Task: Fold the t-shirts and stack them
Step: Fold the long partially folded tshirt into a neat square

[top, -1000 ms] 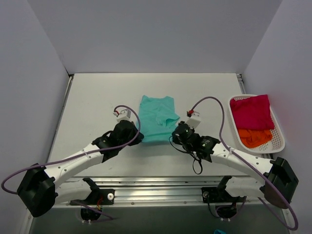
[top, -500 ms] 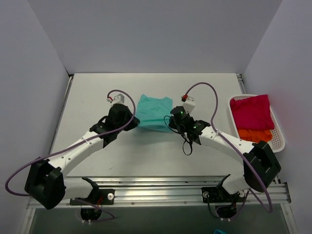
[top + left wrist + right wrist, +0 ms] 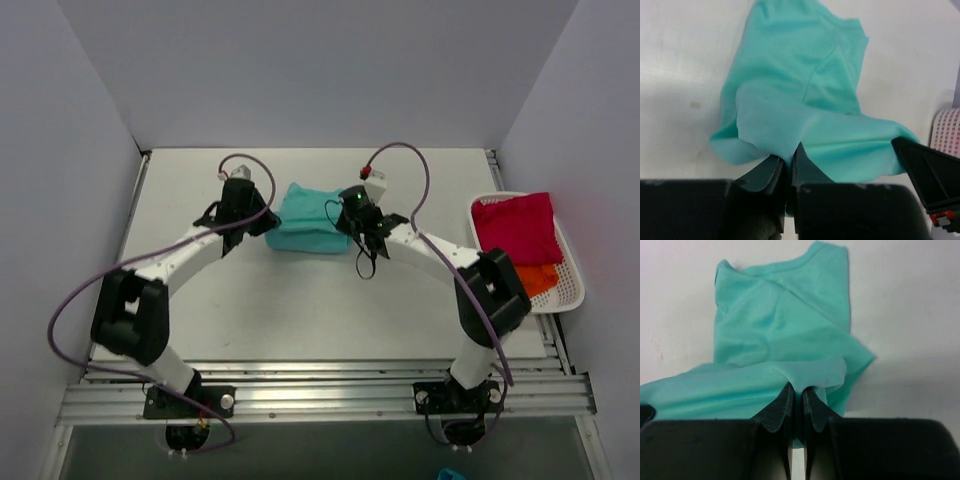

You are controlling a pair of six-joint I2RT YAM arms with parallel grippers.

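The teal t-shirt point(image 3: 308, 217) lies folded over on the table centre-back, between both grippers. My left gripper point(image 3: 268, 222) is shut on its left hem corner; in the left wrist view the teal shirt point(image 3: 805, 85) is pinched between the fingers point(image 3: 767, 172). My right gripper point(image 3: 342, 216) is shut on the right hem corner; the right wrist view shows the teal shirt point(image 3: 780, 325) bunched between the fingers point(image 3: 777, 407). The crimson-pink t-shirt point(image 3: 515, 227) and the orange t-shirt point(image 3: 535, 277) lie in the basket at the right.
The white mesh basket point(image 3: 572, 290) stands at the table's right edge; a corner of it shows in the left wrist view point(image 3: 946, 130). Purple cables loop above both wrists. The grey enclosure walls close in the table on the left, back and right.
Both grippers have carried the shirt's near hem away from the bases toward the collar, folding the shirt in half. The arms have stretched out further over the table.
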